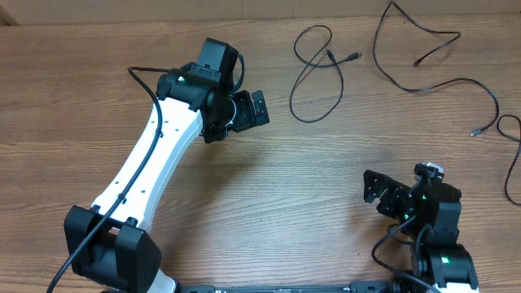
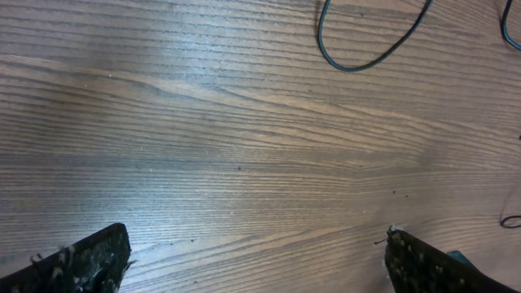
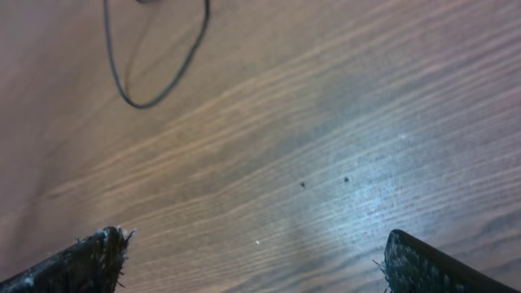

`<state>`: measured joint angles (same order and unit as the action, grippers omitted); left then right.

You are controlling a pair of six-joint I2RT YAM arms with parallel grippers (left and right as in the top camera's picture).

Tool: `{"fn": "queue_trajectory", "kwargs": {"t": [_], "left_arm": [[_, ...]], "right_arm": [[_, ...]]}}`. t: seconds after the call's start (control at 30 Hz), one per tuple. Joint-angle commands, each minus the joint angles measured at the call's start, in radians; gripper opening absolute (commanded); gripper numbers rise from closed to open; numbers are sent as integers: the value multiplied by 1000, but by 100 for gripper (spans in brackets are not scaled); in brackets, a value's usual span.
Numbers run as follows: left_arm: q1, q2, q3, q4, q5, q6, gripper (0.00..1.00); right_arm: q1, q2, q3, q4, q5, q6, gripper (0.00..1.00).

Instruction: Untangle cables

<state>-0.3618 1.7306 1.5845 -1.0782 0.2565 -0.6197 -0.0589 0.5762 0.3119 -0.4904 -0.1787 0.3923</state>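
Thin black cables lie as separate loose strands at the table's far side. One looped cable (image 1: pixel 313 77) lies just right of my left gripper; its loop shows at the top of the left wrist view (image 2: pixel 358 61) and of the right wrist view (image 3: pixel 151 89). A longer cable (image 1: pixel 431 77) runs across the far right, and another strand (image 1: pixel 513 159) lies at the right edge. My left gripper (image 1: pixel 259 108) is open and empty, left of the looped cable. My right gripper (image 1: pixel 376 190) is open and empty near the front right.
The wooden table (image 1: pixel 269 187) runs across the whole view. The left arm's white link (image 1: pixel 151 163) and its thick black cable cross the left side. The right arm's base (image 1: pixel 440 260) sits at the front right.
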Motion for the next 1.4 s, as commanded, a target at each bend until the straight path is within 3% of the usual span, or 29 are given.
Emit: {"fn": "queue_trajectory", "kwargs": {"t": [0.0,0.83,1.0,1.37], "left_arm": [[2,-14,13,-2,-5,22,100],[2,-14,13,-2,-5,22,100],[2,-14,13,-2,-5,22,100],[2,-14,13,-2,-5,22,100]], "right_arm": [[1,-59,-5,5,6,4,100],[88,-389,-9,5,6,4,100],[88,-447,-14,5,109,-6,100],[104,-541,-14,9,127,-6,100]]}}
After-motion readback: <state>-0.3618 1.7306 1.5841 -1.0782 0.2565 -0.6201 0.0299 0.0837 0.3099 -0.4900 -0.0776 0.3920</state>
